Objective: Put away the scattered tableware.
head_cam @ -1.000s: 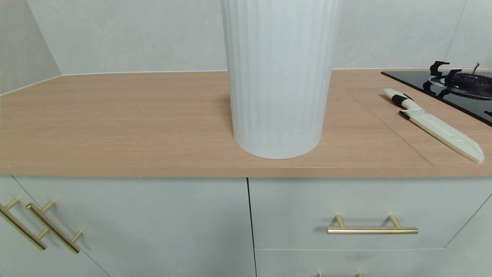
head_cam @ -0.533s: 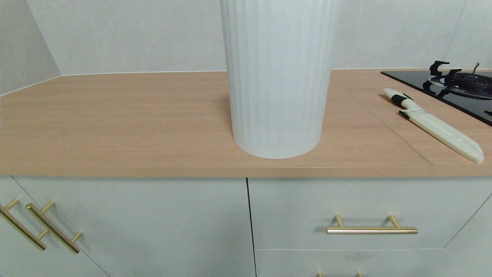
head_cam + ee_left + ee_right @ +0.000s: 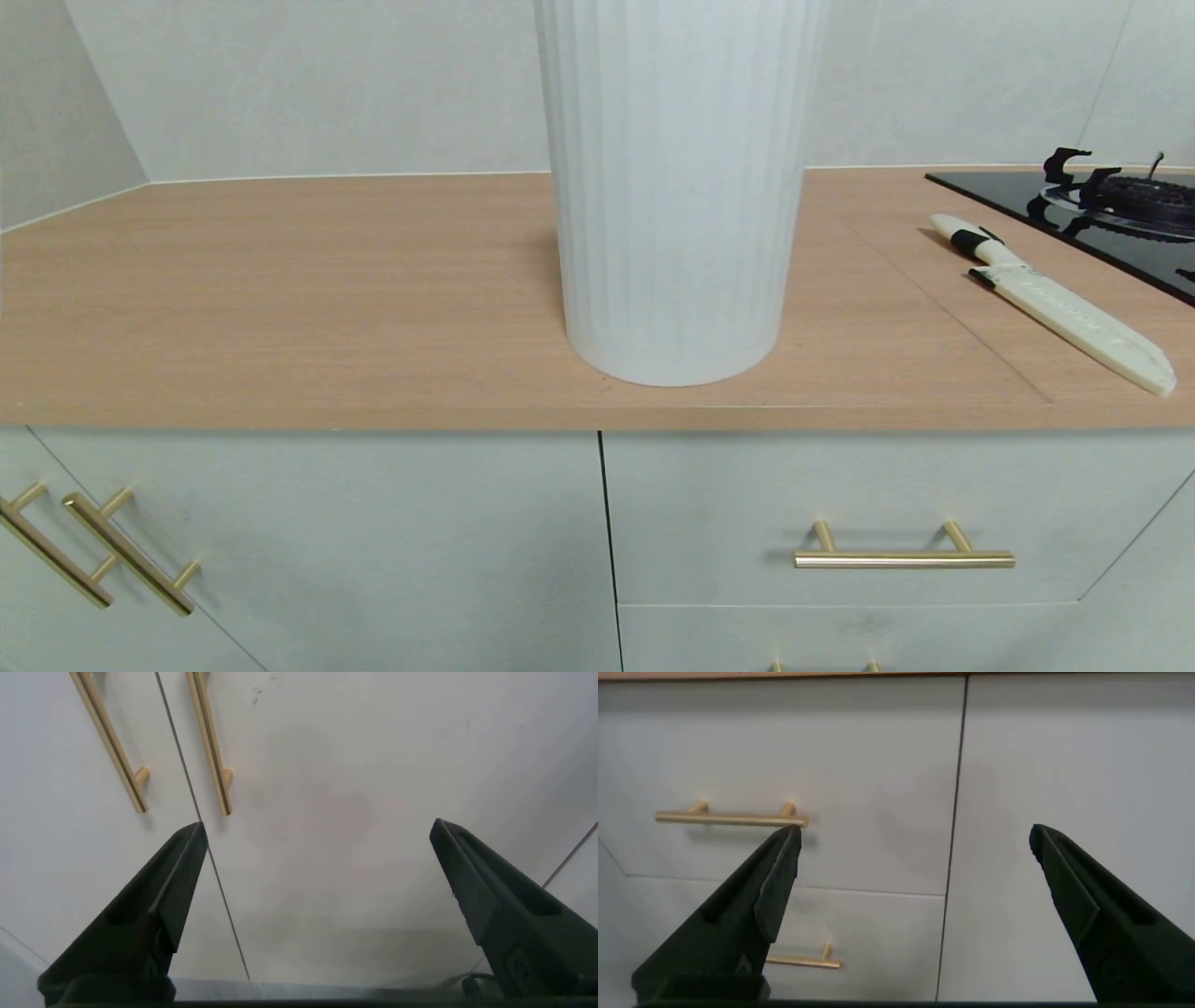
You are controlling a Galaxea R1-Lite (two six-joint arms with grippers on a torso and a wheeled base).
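A tall white ribbed container stands on the wooden countertop near its front edge, its top cut off by the picture. A cream-coloured knife with a black band on its handle lies on the counter to the right. My left gripper is open with nothing between its fingers, facing white cabinet doors with gold handles. My right gripper is also open and holds nothing, facing the drawer fronts and a gold drawer handle.
A black gas hob sits at the counter's far right behind the knife. Below the counter are white cabinet doors with gold handles at left and drawers with a gold bar handle at right. Tiled walls close the back.
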